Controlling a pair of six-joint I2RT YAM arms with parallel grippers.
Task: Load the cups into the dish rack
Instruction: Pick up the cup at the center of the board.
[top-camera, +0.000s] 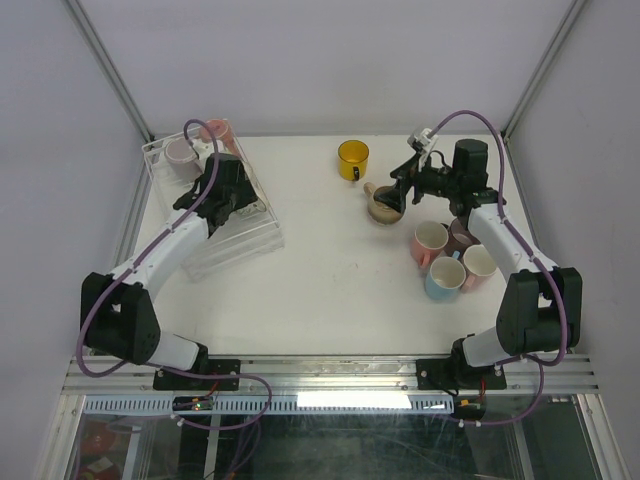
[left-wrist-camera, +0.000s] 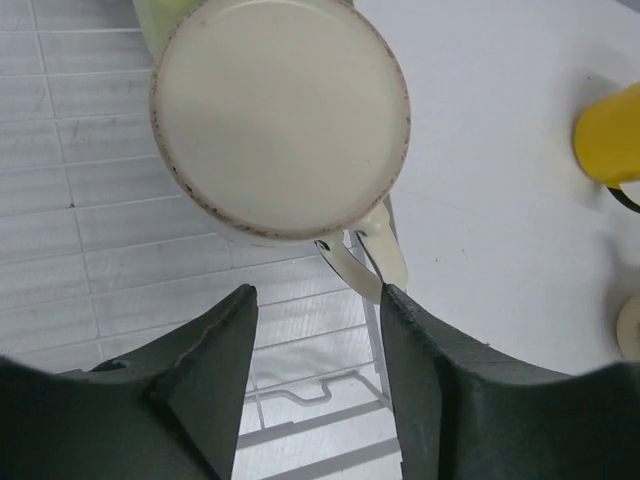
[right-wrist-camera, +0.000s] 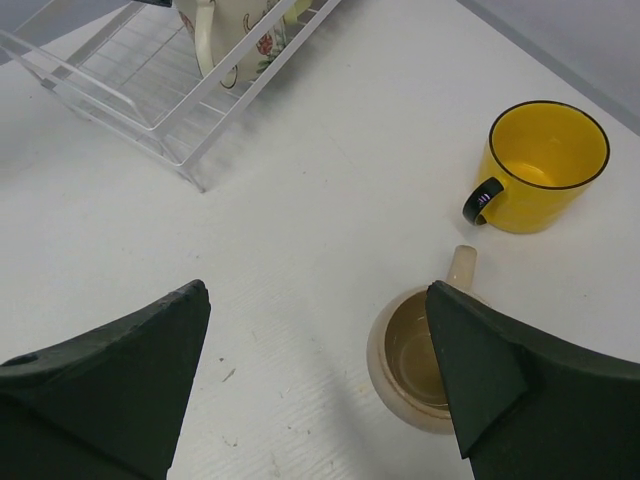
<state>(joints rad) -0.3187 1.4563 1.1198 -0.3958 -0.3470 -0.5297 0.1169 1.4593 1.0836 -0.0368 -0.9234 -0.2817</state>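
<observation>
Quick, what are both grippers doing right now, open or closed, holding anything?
Left gripper: open, holding nothing, at the upturned cream mug in the dish rack.
Right gripper: open wide, empty, above the beige mug.

Open tabletop (top-camera: 330, 290) between dish rack (top-camera: 240, 243) and cups (top-camera: 431, 240)

We look into a robotics lab test cell: a left arm (top-camera: 165, 250) and right arm (top-camera: 505, 245) bolted to an aluminium rail (top-camera: 330, 372) at a white table (top-camera: 330, 290), boxed in by plain grey panels (top-camera: 300, 60) and metal frame posts (top-camera: 112, 70), purple cables (top-camera: 470, 113) looping overhead.
</observation>
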